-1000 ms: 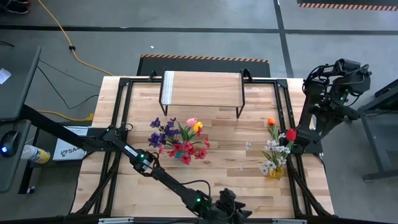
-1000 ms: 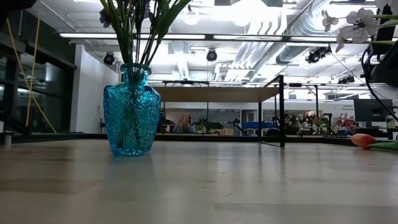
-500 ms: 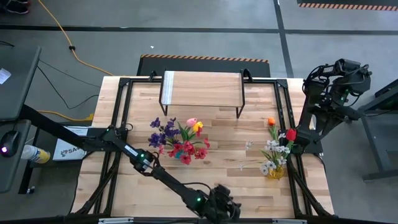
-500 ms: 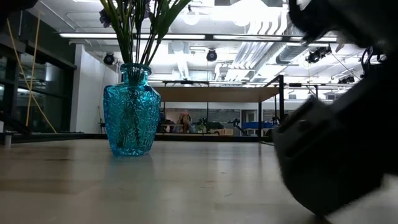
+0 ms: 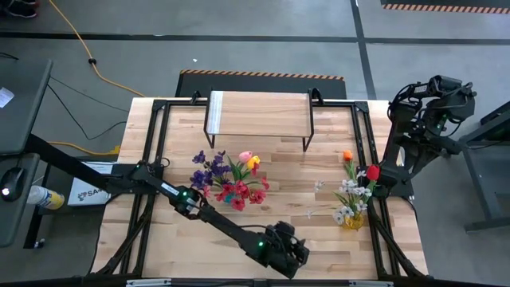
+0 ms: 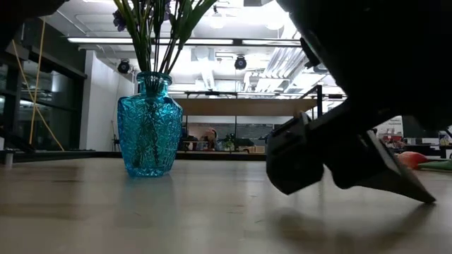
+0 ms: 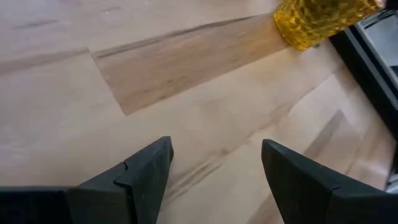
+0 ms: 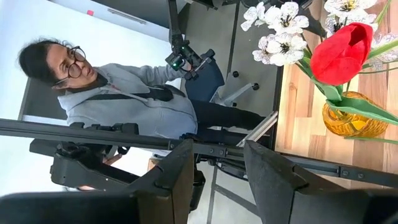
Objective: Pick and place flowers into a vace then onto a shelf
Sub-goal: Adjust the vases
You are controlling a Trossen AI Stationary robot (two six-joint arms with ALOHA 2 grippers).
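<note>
My left gripper (image 5: 288,253) hung low over the table (image 5: 319,231), fingers apart and empty, ready to grab. My right gripper (image 8: 214,168) waited off the table's edge, open too.

Blue vase (image 6: 149,125): turquoise glass with a faceted texture. Yellow vase (image 7: 318,21): amber glass with a dimpled honeycomb texture. Flowers (image 5: 229,180): purple, red, pink and yellow blooms on green stems. Tulip (image 8: 340,51): red. Shelf (image 5: 259,114): light wood, black legs, white end strip.
</note>
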